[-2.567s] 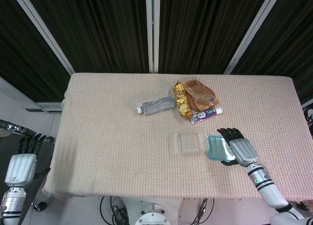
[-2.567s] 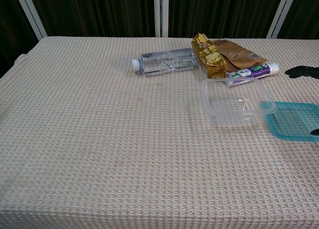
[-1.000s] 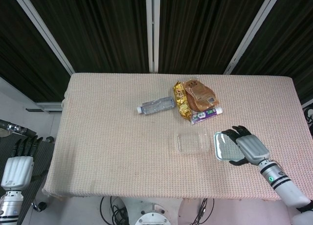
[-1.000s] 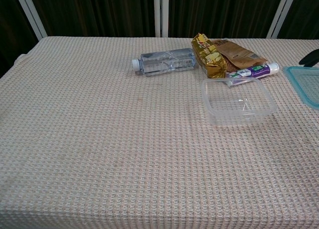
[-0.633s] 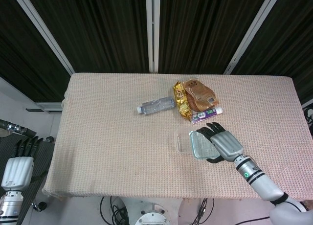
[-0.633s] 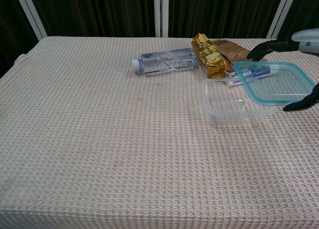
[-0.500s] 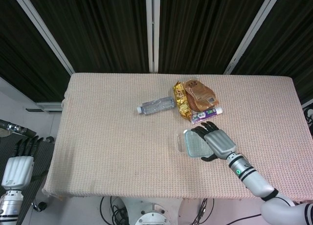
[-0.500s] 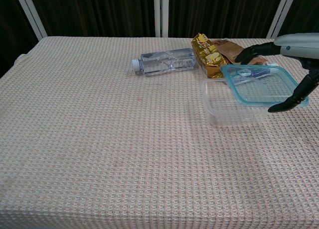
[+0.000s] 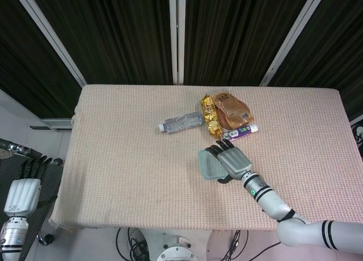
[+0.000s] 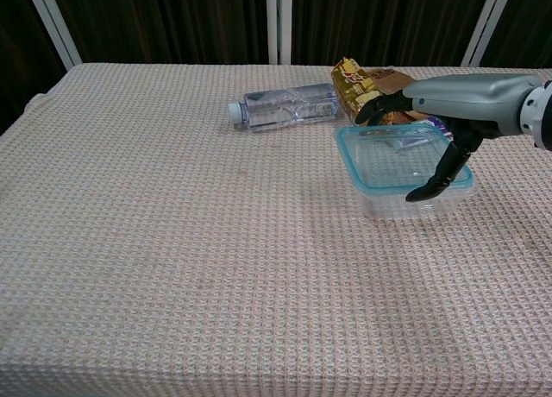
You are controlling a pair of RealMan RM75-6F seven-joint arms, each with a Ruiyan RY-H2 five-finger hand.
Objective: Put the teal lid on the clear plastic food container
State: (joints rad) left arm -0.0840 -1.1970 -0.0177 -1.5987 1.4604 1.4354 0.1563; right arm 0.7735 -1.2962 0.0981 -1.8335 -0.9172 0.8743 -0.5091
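spanning the table (image 10: 172,267), then narrowing: clear plastic food container (image 10: 405,198) just in front of the snack bags (image 10: 366,91); teal lid (image 10: 392,155) over it, tilted, shifted left, long axes roughly matched; right hand (image 10: 431,112) gripping lid; left hand (image 9: 22,193) empty, fingers straight, well off.

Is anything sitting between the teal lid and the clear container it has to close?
Nothing visible does. The right hand holds the teal lid directly over the clear container, whose inside looks empty. The toothpaste tube and snack bags lie behind it.
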